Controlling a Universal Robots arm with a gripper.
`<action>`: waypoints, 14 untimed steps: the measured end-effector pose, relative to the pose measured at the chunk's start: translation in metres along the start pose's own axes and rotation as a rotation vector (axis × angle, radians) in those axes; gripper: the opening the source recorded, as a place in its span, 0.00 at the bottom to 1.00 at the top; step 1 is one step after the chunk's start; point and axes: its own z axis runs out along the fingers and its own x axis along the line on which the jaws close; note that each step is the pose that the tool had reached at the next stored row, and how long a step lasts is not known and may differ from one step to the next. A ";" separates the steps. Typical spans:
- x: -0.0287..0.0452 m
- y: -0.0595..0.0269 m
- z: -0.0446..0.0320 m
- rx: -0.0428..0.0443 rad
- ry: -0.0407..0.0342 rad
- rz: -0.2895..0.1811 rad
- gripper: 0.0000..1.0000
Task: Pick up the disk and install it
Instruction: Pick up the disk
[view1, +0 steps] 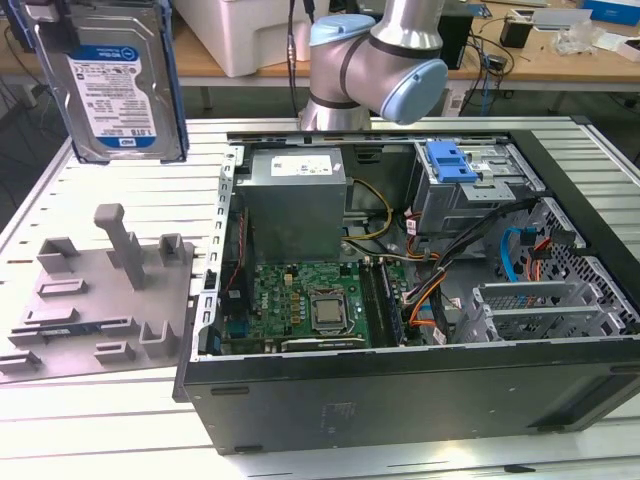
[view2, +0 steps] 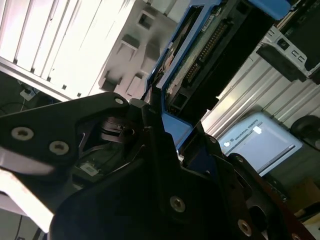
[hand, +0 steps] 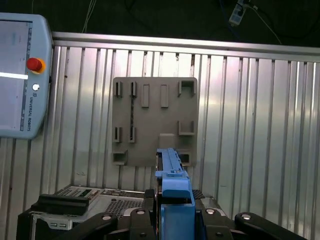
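Observation:
The disk (view1: 115, 85), a silver drive with a white-and-blue label in a blue carrier frame, hangs upright high above the table at the exterior view's left. It is over the far end of the grey fixture plate (view1: 100, 290). In the first wrist view my gripper (hand: 174, 202) is shut on the disk (hand: 172, 172), seen edge-on with a black finger (hand: 142, 217) on each side. In the second wrist view the disk (view2: 210, 55) shows its connector edge beyond the black fingers (view2: 155, 125).
The open computer case (view1: 560, 200) lies on the slatted table with motherboard, power supply and cables exposed. A blue caddy (view1: 450, 160) sits in its drive bay at the far right. The grey fixture plate (hand: 155, 120) is below the gripper. A teach pendant (hand: 20, 75) lies nearby.

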 end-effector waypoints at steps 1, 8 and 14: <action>0.0028 -0.0042 -0.0001 0.0000 0.0000 0.000 0.37; 0.0175 -0.0286 -0.0005 0.0000 -0.0001 0.000 0.37; 0.0289 -0.0488 -0.0009 0.0000 -0.0001 0.000 0.37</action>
